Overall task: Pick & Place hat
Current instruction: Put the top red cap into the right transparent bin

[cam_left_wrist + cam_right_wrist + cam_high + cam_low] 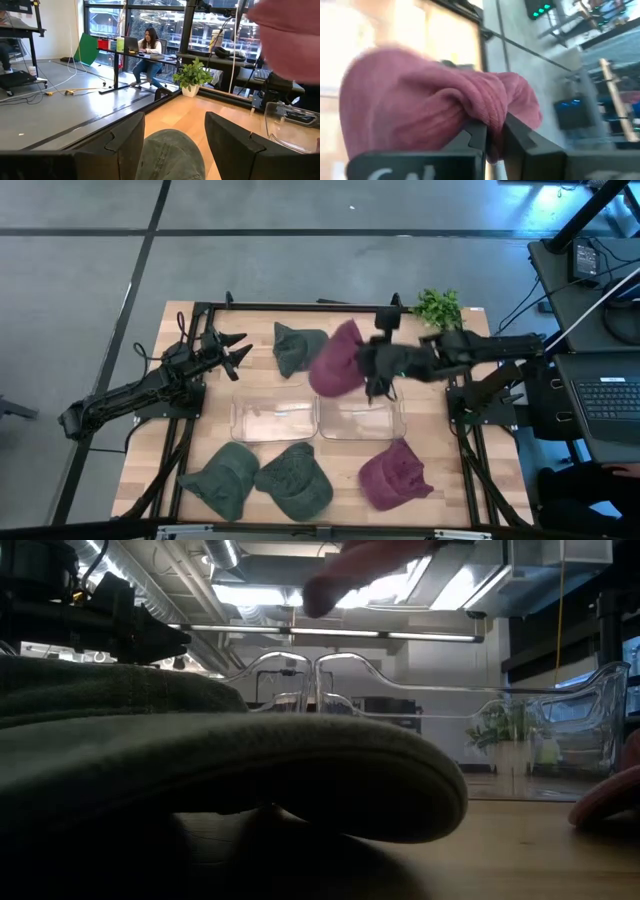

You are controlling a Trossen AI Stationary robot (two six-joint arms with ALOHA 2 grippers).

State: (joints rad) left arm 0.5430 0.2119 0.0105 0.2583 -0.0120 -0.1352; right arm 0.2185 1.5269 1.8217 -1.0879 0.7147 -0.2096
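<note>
A maroon hat (335, 360) hangs in my right gripper (372, 372), above the table's far middle and over the far edge of the clear bins. In the low view the maroon hat (365, 565) shows high up. My right gripper (492, 134) is shut on it. My left gripper (236, 350) is open near the far left, pointing at a green hat (298, 348) that lies flat on the table. In the left wrist view that green hat (170, 150) lies just beyond my open left gripper (175, 135). My right gripper pinches a bunched fold of the maroon hat's knit fabric (492, 112) between its two fingers. The fingers come slanting down from the table's right side. The hat is lifted clear of the table and bulges out beyond the fingers toward the left.
Two clear bins (275, 418) (362, 420) stand side by side mid-table. Two green hats (225, 480) (295, 478) and a second maroon hat (395, 473) lie along the near edge. A potted plant (437, 307) stands at the far right corner. A person (149, 47) sits beyond the table.
</note>
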